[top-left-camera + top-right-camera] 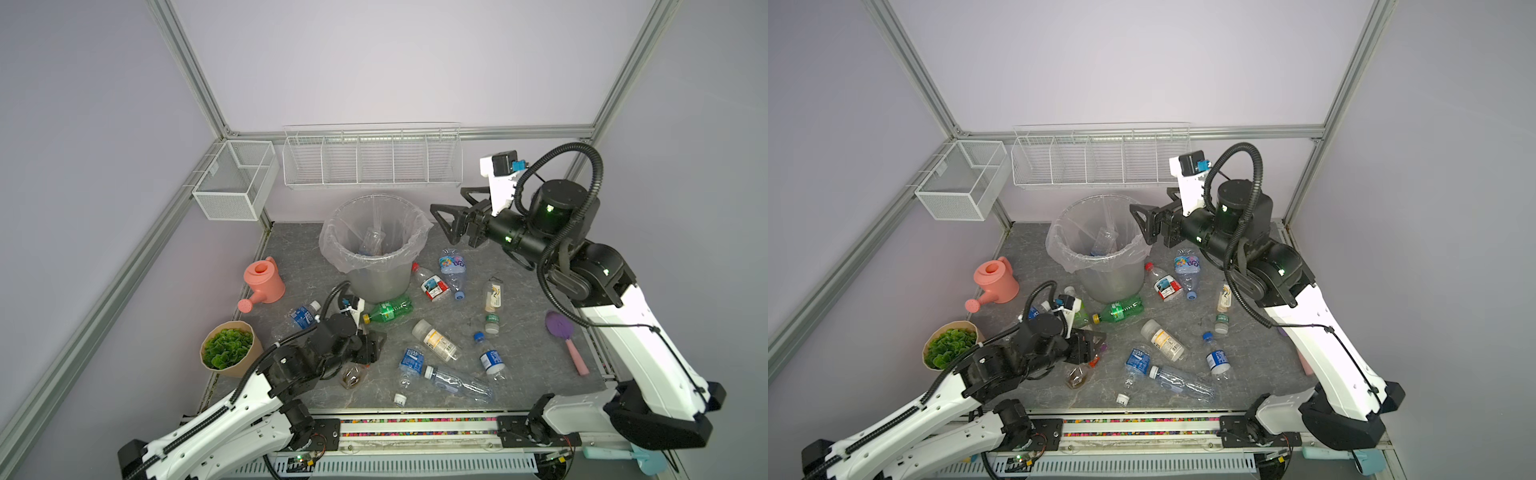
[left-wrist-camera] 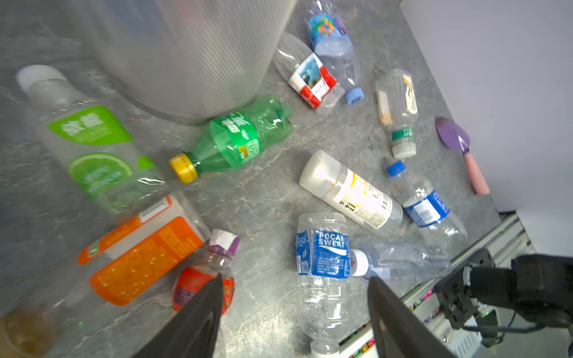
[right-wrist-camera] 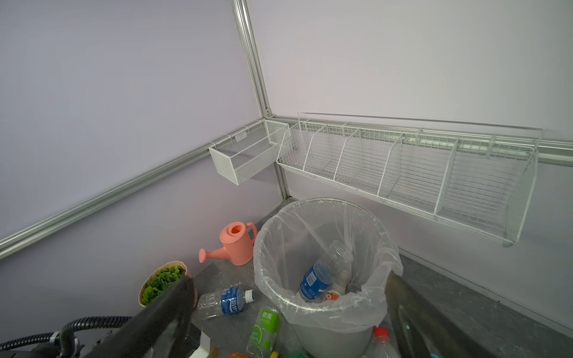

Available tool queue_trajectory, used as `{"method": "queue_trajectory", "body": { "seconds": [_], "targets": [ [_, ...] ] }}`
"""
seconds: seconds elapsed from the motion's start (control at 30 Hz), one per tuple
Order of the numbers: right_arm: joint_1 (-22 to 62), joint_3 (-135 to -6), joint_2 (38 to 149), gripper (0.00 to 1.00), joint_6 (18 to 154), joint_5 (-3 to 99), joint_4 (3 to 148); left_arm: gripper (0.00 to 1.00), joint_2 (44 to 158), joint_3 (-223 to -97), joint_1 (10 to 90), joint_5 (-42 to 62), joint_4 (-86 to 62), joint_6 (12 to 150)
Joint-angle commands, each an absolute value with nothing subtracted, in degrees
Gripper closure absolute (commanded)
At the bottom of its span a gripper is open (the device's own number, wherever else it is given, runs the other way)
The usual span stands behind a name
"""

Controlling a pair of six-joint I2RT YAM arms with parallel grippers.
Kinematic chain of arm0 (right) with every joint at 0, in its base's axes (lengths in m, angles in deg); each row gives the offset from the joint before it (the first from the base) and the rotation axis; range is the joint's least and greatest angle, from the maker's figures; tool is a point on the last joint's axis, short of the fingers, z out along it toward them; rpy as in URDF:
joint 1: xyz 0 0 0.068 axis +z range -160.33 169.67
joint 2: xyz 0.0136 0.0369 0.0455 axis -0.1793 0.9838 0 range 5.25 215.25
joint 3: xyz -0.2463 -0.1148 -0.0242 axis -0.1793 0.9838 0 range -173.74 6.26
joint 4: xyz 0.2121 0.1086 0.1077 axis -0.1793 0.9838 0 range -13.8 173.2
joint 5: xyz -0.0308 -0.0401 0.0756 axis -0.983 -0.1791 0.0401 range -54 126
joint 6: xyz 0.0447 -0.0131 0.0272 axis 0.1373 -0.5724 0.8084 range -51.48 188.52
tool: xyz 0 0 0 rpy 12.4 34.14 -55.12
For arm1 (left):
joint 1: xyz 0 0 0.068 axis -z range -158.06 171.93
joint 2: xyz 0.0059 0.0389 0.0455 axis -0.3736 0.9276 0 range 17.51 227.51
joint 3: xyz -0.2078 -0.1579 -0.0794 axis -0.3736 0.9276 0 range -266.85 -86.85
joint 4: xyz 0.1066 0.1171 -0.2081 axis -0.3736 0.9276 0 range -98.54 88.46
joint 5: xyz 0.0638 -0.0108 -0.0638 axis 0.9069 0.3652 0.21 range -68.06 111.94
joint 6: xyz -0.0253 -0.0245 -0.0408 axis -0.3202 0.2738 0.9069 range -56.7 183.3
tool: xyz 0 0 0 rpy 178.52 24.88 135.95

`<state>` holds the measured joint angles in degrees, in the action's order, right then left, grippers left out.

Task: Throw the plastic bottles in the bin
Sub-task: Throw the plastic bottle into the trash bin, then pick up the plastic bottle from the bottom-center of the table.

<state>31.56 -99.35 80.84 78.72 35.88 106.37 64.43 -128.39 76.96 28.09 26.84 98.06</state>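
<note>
Plastic bottles [image 1: 436, 344]: most lie loose on the grey table [image 1: 523, 332], and a few are in the bin [image 1: 376, 286].

Left to right, as you see it in both top views:
- Potted plant [image 1: 227, 348] and pink watering can [image 1: 265, 282] sit at the left edge.
- A blue-label bottle [image 1: 303, 316] lies just beside your left arm.
- Your left gripper [image 2: 296, 279] is low over the table in front of the bin, jaws apart with nothing between them.
- In the left wrist view a purple-cap bottle [image 2: 210, 269] with a red label lies right by one finger [image 2: 198, 313]. You can't tell whether they touch.
- An orange-label bottle [image 2: 145, 257] and a lime-label bottle [image 2: 93, 148] lie next to it.
- The bin stands at back centre with a clear bag folded over its rim.
- The right wrist view shows a binned bottle [image 3: 316, 280] with a blue label, plus at least one clear one.
- A green bottle [image 1: 388, 309] with a yellow cap lies on its side at the bin's base.
- A red-label bottle [image 1: 432, 284] and a crushed one lie to the right of the bin, with more scattered toward the front.
- Your right gripper [image 1: 446, 199] is raised beside the bin's right rim, jaws wide and empty.
- A purple trowel [image 1: 561, 328] lies at the far right.
</note>
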Motion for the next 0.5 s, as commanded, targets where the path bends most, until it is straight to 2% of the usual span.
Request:
{"method": "queue_trajectory", "body": {
  "seconds": [0.0, 0.17, 0.47],
  "targets": [
    [31.86, -93.74, 76.47, 0.01, 76.63, 31.64, 106.19, 0.24, 70.46, -131.35, 81.21, 29.65, 23.45, 97.79],
    [31.42, -84.53, 70.36, 0.06, 76.16, 26.53, 108.28, 0.18, 78.78, -133.15, 84.51, 26.71, 21.56, 99.82],
    [28.65, -67.56, 62.81, 0.1, 81.16, 21.02, 111.64, 0.15, 90.31, -136.12, 87.74, 24.84, 23.69, 100.89]
  ]
}}
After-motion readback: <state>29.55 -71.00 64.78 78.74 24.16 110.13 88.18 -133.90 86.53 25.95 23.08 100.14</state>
